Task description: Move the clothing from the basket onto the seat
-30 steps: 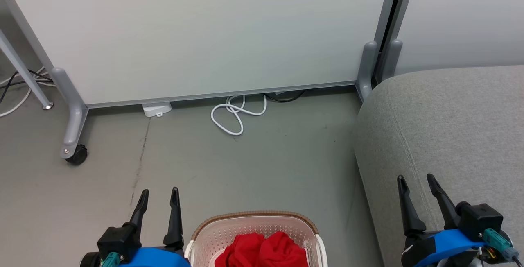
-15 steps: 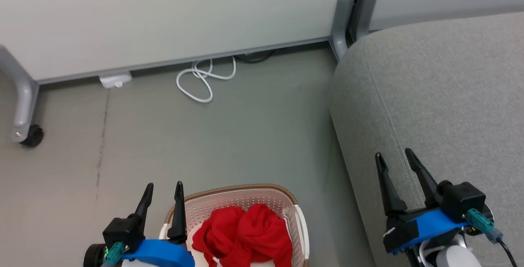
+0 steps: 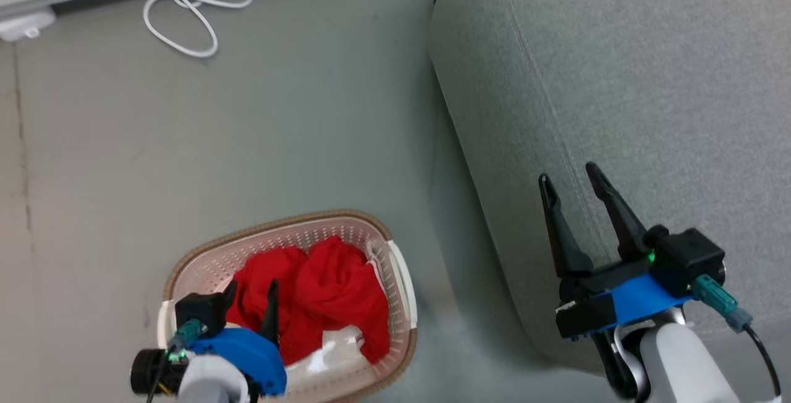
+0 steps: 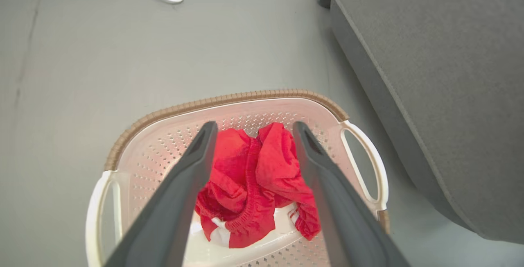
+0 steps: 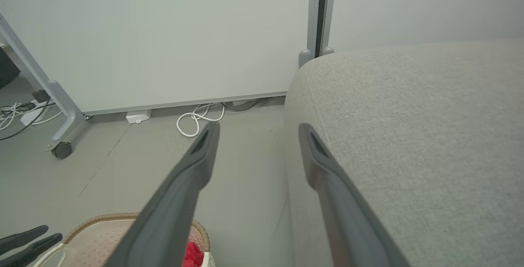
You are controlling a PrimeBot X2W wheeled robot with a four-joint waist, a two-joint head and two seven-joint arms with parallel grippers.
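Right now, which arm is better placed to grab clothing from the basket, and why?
Left: the left gripper, open, hangs above the clothing in the basket; the right gripper is over the seat.

The left claw (image 3: 252, 285) tilts steeply downward, its two dark fingers (image 4: 180, 185) spread wide and gripping nothing. Directly behind it are the left wrist cuff (image 3: 247, 353), blue, and the pale left forearm (image 3: 207, 384). The right claw (image 3: 567, 172) is closer to level, fingers parted just as wide and empty, tips leaning slightly towards the left claw's side. Behind it lie the blue right wrist cuff (image 3: 642, 301) and the pale right forearm (image 3: 673, 360).
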